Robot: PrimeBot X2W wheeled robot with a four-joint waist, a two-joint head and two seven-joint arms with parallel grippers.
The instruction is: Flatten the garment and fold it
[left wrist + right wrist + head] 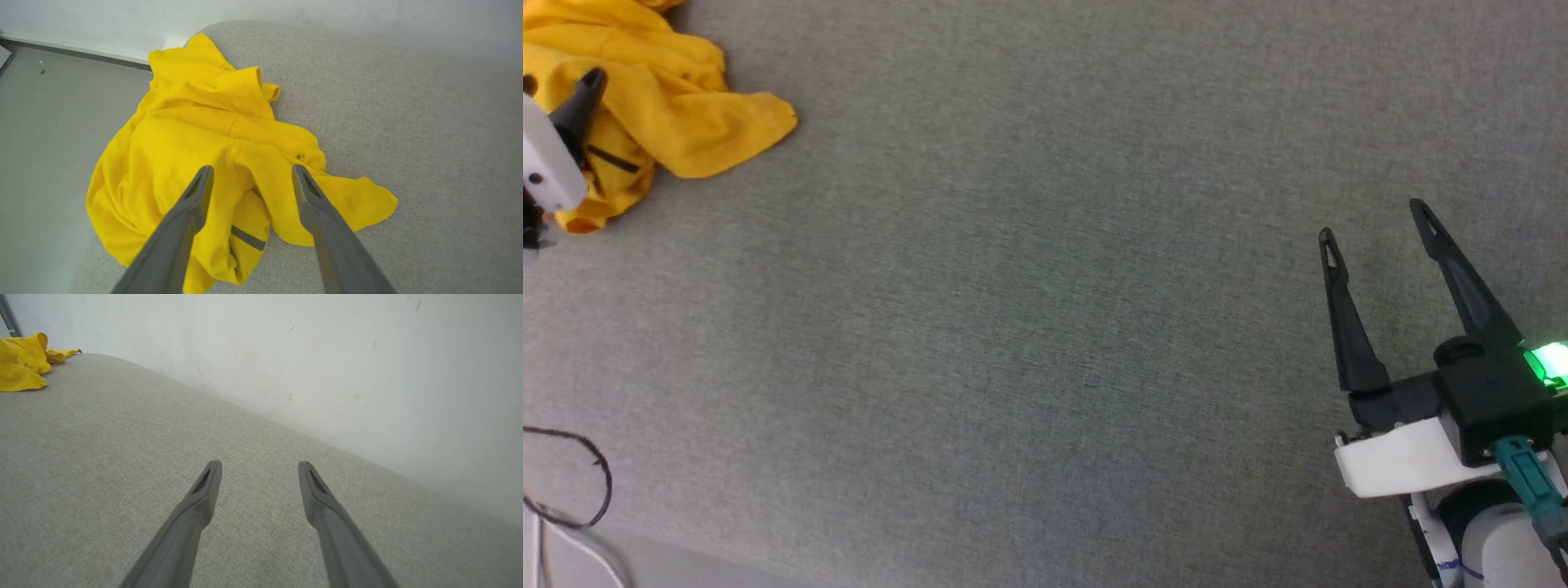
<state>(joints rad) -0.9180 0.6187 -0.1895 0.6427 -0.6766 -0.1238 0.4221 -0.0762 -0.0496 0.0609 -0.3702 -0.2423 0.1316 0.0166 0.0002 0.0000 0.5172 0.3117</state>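
T-shirt point(184, 155): crumpled yellow heap; flattening and folding both left.
Left tool point(252, 169): wide, empty, poised at T-shirt.
Right tool point(1373, 220): wide, empty, well apart from T-shirt.

1. A broad stretch of grey fabric tabletop point(1029, 310) is lying open between the two claws, offering wide passage across the middle.
2. The garment point(686, 106), a crumpled yellow heap, is taking up the far left corner and reaching the tabletop's rounded edge beside the floor point(41, 143).
3. The left claw point(253, 171) is hanging over that heap, fingers spread wide, with raised folds showing between them.
4. The right claw point(1373, 221), fingers parted, is sitting well apart at the lower right, bare fabric lying ahead of it.
5. A pale wall point(367, 375) is closing off the tabletop's far edge beyond the right claw.
6. A dark cable point(580, 474) is looping at the near left edge.
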